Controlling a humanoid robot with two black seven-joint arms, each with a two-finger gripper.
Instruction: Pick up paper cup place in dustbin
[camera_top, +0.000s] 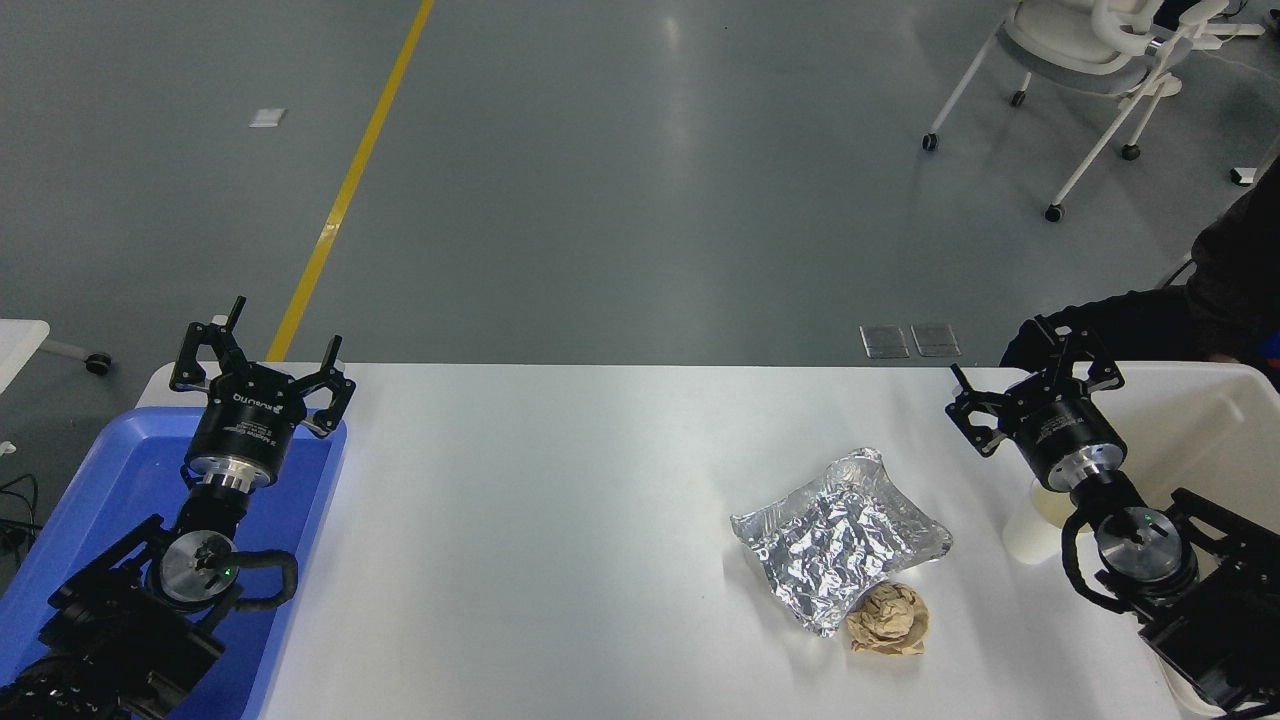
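Observation:
The paper cup (1024, 537) stands upright on the white table near its right side, white with a cream inside, partly hidden behind my right wrist. The dustbin (1205, 425) is the large off-white bin at the table's right edge, just right of the cup. My right gripper (1022, 368) is open and empty; it is beyond the cup, near the table's far edge and beside the dustbin's left wall. My left gripper (272, 335) is open and empty, parked over the blue tray at the left.
A crinkled silver foil tray (842, 535) lies left of the cup, with a crumpled brown paper ball (889, 620) at its near corner. A blue plastic tray (90, 520) sits at the left edge. A person's dark sleeve (1225, 290) reaches in behind the dustbin.

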